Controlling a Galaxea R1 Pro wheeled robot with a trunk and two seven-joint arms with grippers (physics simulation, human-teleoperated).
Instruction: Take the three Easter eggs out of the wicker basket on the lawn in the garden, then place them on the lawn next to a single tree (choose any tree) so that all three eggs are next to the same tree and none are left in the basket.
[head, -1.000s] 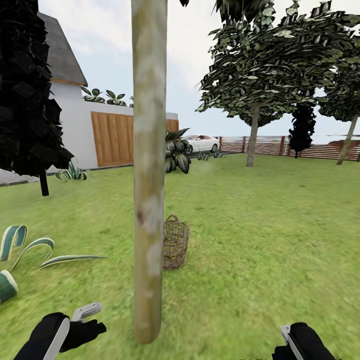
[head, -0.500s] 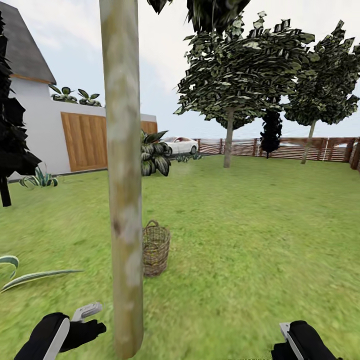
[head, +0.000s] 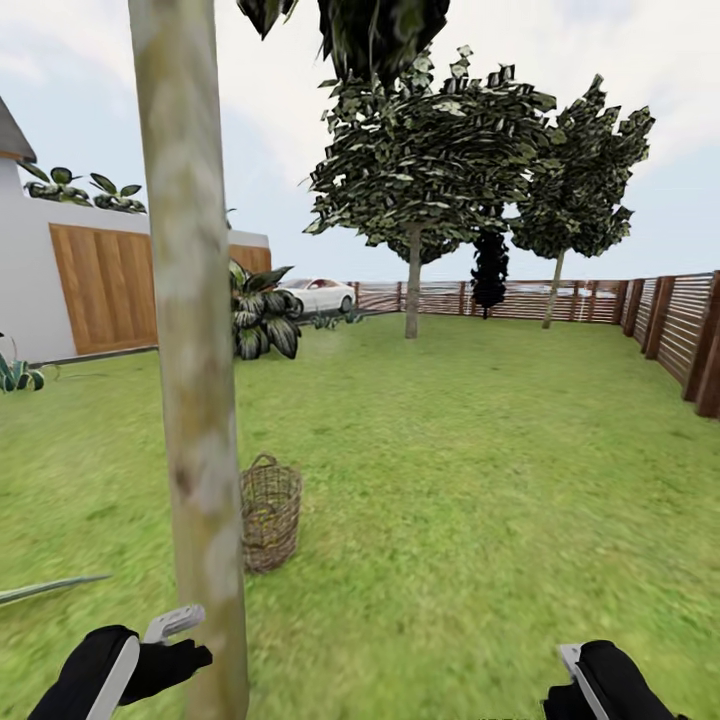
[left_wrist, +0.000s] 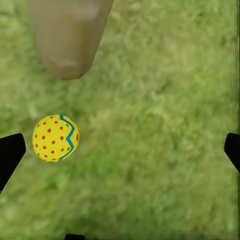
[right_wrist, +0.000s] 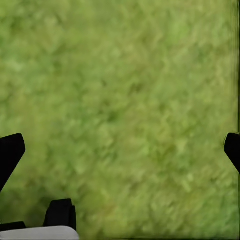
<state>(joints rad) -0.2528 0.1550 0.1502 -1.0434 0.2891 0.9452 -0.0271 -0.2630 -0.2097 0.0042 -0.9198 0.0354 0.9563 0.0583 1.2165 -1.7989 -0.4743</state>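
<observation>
The head camera is swinging right, the whole garden scene sliding left in the picture since a second ago. From left: the left gripper (left_wrist: 120, 145) is hanging over the lawn (head: 480, 480) with fingers spread wide and empty, one Easter egg (left_wrist: 55, 138) lying on the grass near the foot of the tree (head: 190, 380); the wicker basket (head: 268, 515) is standing just behind the trunk; the right gripper (right_wrist: 120, 145) is hovering open over bare grass
</observation>
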